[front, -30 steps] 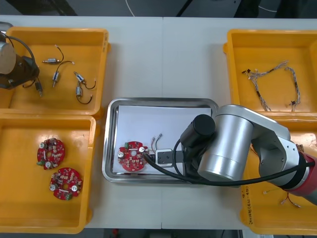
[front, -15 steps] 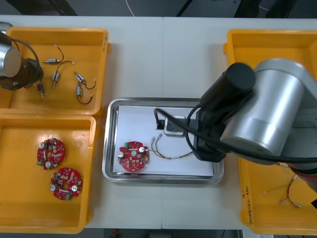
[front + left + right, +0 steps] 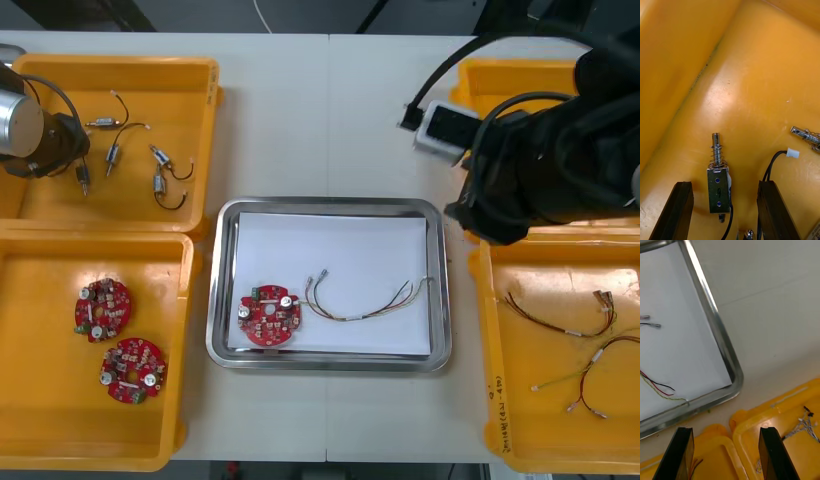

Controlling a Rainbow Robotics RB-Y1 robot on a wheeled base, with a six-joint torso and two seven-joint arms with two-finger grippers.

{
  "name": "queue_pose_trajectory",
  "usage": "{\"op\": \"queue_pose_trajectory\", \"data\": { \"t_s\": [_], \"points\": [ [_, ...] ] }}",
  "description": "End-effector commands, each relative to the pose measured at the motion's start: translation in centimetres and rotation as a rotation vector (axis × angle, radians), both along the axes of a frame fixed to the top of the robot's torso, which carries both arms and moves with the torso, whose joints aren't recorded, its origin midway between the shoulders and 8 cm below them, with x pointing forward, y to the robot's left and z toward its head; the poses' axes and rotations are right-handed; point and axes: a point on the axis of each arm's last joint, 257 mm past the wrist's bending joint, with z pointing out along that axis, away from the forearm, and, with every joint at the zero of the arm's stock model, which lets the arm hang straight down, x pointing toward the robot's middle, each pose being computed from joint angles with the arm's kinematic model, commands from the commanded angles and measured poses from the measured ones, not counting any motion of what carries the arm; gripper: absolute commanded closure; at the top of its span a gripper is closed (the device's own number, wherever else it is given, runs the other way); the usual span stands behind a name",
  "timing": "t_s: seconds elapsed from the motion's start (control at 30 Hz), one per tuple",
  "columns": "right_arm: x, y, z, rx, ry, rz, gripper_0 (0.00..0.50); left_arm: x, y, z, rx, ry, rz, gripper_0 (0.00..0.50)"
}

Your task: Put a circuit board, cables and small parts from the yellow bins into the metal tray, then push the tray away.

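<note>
Metal tray [image 3: 214, 300] sits mid-table, white inside. From the front I've got a red circuit board [image 3: 270, 314] in its near-left corner. A red and yellow cable [image 3: 365, 302] lies beside the board, running toward the tray's right edge. Two spare circuit boards [image 3: 103, 308] lie in the near-left bin [image 3: 186, 340]. My left arm [image 3: 25, 125] is at the left edge of the far-left bin [image 3: 210, 90], where small metal parts [image 3: 160, 180] are scattered. My right arm [image 3: 550, 150] hangs over the far-right bin [image 3: 520, 75], just off the tray's far-right corner.

Right wrist now: the right gripper [image 3: 725, 429] is spread wide and empty. It's above the spot where two bins meet beside a tray corner. A twisted grey and white cable [image 3: 805, 423] lies in one of those bins.

Left wrist: the left gripper [image 3: 724, 183] is released, low over the bin floor. A small metal part with a spring [image 3: 718, 187] lies between the fingers [image 3: 681, 210], not clamped.
</note>
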Motion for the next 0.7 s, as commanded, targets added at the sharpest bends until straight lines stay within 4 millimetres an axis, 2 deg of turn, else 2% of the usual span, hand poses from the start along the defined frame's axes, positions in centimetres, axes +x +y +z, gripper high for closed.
{"op": "queue_pose_trajectory", "data": {
  "t_s": [0.03, 0.33, 0.7],
  "points": [
    [2.1, -5.1, 2.3, 0.081, -0.014, -0.176, 0.000, 0.5, -1.1, 0.2, 0.020, -0.002, -0.046, 0.000],
    [5.2, -13.3, 3.7, 0.155, 0.021, -0.408, 0.000, -0.3, -0.5, -1.1, 0.028, 0.021, -0.040, 0.000],
    [8.4, -20.8, 5.0, 0.243, 0.083, -0.632, 0.000, -0.7, 0.2, -1.7, 0.027, 0.035, -0.024, 0.000]
  ]
}}
